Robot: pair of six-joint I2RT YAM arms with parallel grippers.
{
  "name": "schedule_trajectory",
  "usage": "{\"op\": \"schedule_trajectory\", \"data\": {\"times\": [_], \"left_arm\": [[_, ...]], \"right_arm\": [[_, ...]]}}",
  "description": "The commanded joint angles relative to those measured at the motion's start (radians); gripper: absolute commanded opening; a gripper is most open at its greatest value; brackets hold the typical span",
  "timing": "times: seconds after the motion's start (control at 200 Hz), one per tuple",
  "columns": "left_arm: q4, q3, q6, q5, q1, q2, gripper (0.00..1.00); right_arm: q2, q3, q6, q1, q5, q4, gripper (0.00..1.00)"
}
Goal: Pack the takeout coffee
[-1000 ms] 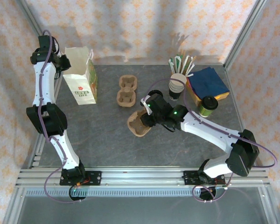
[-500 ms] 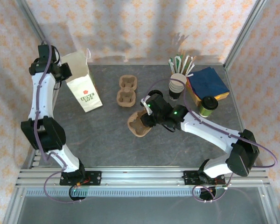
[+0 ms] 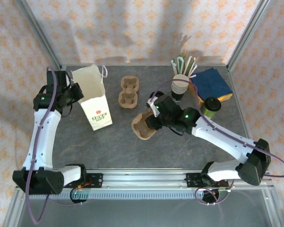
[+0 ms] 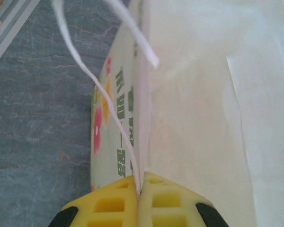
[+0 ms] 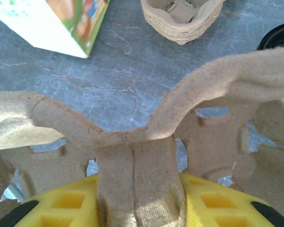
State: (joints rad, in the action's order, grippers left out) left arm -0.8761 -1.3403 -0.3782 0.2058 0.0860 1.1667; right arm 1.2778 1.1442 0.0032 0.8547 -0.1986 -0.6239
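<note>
paper bag (image 3: pixel 97 106): 1 | right of the bag: loose pulp carrier (image 3: pixel 141 126) 1 | carrier stack (image 3: pixel 128 92) 1 | cup stack (image 3: pixel 179 87) 1 | lidded cup (image 3: pixel 211 106) 1 | napkin pile (image 3: pixel 211 81) 1

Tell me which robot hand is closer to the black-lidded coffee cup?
Right. The right gripper, clamping a pulp carrier, sits left of the coffee cup; the left gripper pinches the bag, farther left.

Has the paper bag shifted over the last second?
Yes. Pinched by the left gripper, the paper bag has come away from the back-left corner, nearer the front and the unmoved carrier stack.

The bag (image 3: pixel 95 101) is matt paper, carrier (image 3: pixel 142 127) rough pulp
</note>
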Motion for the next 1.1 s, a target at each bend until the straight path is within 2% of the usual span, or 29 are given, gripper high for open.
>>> {"op": "schedule_trajectory", "data": {"times": [0.0,0.3,0.516,0.756,0.936,1.096], "left_arm": [[-0.048,0.026,-0.048,-0.008,-0.019,-0.065,0.0],[-0.117,0.11,-0.064,0.087,-0.038,-0.217,0.0],[-0.106,0.161,-0.1,0.159,-0.102,-0.301,0.0],[-0.085,0.203,-0.148,0.201,-0.223,-0.332,0.0],[0.002,0.224,-0.179,0.21,-0.338,-0.329,0.0],[0.043,0.226,-0.196,0.163,-0.44,-0.282,0.0]], "right_arm": [[-0.052,0.025,0.024,0.002,0.011,-0.053,0.38],[-0.121,0.064,0.029,0.002,0.001,-0.122,0.38],[-0.165,0.082,0.009,0.003,-0.014,-0.178,0.37],[-0.166,0.188,0.007,0.002,-0.007,-0.298,0.37],[-0.171,0.276,0.012,0.003,-0.029,-0.364,0.37],[-0.155,0.36,0.018,0.002,-0.037,-0.433,0.36]]}}
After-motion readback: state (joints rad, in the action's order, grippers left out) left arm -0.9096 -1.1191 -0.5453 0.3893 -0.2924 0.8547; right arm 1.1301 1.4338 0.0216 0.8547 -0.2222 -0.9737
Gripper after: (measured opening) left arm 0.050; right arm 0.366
